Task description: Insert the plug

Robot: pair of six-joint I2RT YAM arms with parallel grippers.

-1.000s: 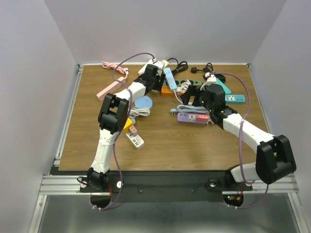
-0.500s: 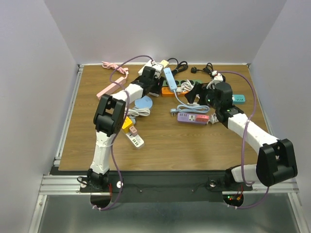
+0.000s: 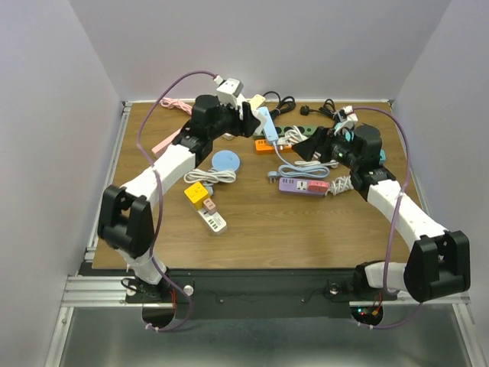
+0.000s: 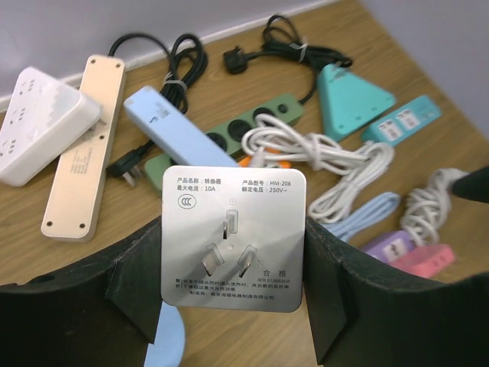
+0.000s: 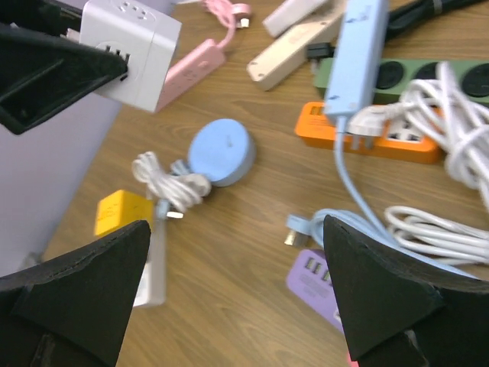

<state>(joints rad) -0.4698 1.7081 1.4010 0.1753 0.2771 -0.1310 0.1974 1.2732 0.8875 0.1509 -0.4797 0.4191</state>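
Wooden table (image 3: 306, 229), purple power strip (image 3: 303, 185), round blue socket (image 3: 225, 160), yellow cube adapter (image 3: 197, 194)

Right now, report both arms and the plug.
Left fingers shut on white adapter, prongs exposed, aloft. Right fingers open, empty. White cord draped over green strip.

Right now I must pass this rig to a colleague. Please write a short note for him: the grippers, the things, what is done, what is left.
Left gripper: shut on the white three-pin adapter, held up in the air, pins toward the wrist camera.
Right gripper: open, empty, near the purple power strip.
Done: adapter is lifted.
Left: plug it into a power strip. Which one, the pictures do not tell.
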